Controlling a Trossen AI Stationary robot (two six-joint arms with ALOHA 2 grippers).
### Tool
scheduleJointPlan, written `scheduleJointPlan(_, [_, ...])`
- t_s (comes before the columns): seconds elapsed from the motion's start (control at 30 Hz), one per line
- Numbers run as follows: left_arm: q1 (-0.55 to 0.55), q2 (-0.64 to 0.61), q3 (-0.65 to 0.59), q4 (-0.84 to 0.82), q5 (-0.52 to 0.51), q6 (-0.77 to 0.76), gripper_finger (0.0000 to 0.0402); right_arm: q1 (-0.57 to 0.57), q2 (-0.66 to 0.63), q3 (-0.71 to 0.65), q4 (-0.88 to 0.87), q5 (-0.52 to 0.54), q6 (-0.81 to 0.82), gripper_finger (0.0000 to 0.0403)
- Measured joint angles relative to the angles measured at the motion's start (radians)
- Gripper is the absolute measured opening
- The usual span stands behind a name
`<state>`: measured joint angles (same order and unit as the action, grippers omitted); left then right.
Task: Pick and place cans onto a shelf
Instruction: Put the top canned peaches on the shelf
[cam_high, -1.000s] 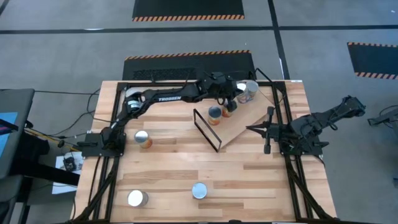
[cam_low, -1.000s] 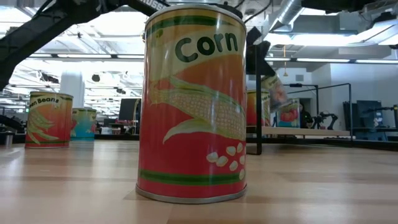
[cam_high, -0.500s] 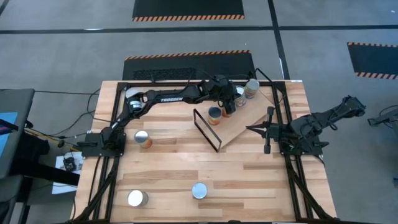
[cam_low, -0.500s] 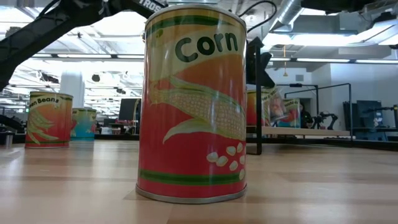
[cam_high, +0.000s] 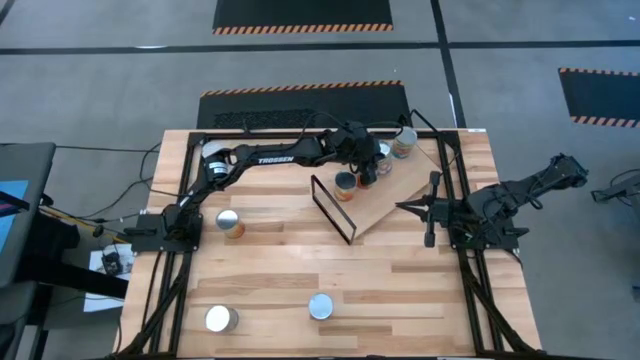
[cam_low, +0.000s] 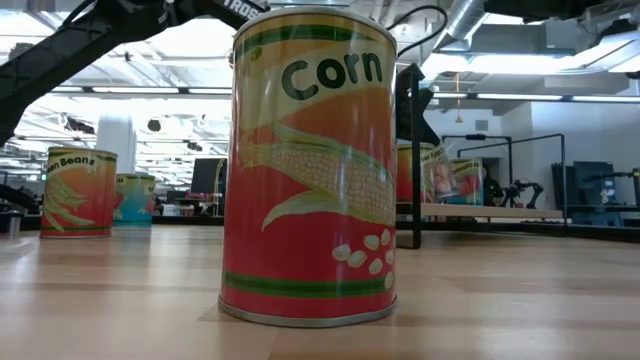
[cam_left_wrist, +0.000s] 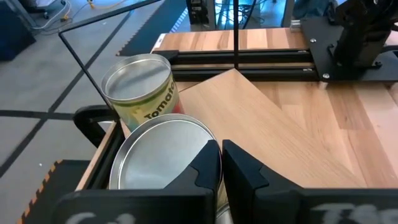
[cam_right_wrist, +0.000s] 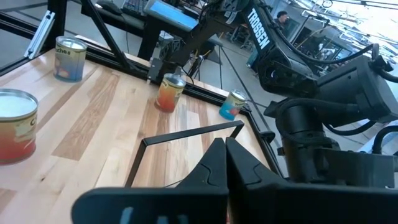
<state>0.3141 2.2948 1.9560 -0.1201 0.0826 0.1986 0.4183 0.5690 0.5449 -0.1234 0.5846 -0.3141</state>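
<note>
Reaching across the far side of the table (cam_high: 300, 260), the left arm is seen with its left gripper (cam_high: 372, 166) over the shelf (cam_high: 395, 195), a light-wood board lying at an angle with a black wire frame (cam_high: 332, 208) at its near end. In the left wrist view the two fingers (cam_left_wrist: 208, 171) are pressed together with nothing between them, and a silvery can top (cam_left_wrist: 163, 152) sits just beyond their tips, partly cut off by the gripper body. A second can (cam_left_wrist: 142, 84), with part of the word "Tomato" legible on its label, stands behind it at the board's edge; in the high view it is the can (cam_high: 405, 142) at the shelf's far corner. Another can (cam_high: 345, 184) stands on the shelf near the wire frame, with its side label hard to read from above.

Four cans are off the shelf: one (cam_high: 229, 222) near the left arm's base, one beyond that arm, and two, (cam_high: 220, 319) and (cam_high: 320, 306), toward the near edge. The low view is largely blocked by a can marked "Corn" (cam_low: 312, 165), so the shelf behind it is seen only in part.

The right gripper (cam_high: 405, 207) is held beside the shelf's right edge, its fingers (cam_right_wrist: 217, 158) closed on nothing.
</note>
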Motion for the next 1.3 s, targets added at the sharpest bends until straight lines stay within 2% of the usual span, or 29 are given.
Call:
scheduleJointPlan(0.37, [0.000, -0.001, 0.000, -0.004, 0.055, 0.015, 0.0008, 0.000, 0.000, 0.000, 0.000, 0.000, 0.000, 0.0004])
scheduleJointPlan(0.8, [0.000, -0.002, 0.000, 0.014, 0.060, 0.057, 0.0054, 0.000, 0.000, 0.000, 0.000, 0.000, 0.002, 0.0004])
scheduleJointPlan(0.9, [0.004, -0.018, 0.031, -0.012, 0.057, 0.084, 0.0047, 0.000, 0.000, 0.000, -0.006, -0.001, 0.017, 0.0004])
scheduleJointPlan(1.03, [0.014, -0.114, 0.039, -0.028, 0.083, 0.125, 0.0011, 0.000, 0.000, 0.001, -0.051, 0.018, 0.078, 0.0004])
scheduleJointPlan(1.17, [0.024, -0.197, -0.046, -0.007, 0.121, 0.127, 0.0004, -0.003, 0.000, 0.001, -0.141, 0.096, 0.181, 0.0005])
scheduleJointPlan(1.23, [0.025, -0.234, -0.135, 0.030, 0.120, 0.121, 0.0001, -0.012, 0.005, 0.001, -0.181, 0.126, 0.235, 0.0005])
scheduleJointPlan(1.3, [0.024, -0.286, -0.250, 0.135, 0.122, 0.117, 0.0001, -0.036, 0.020, 0.001, -0.215, 0.146, 0.296, 0.0005])
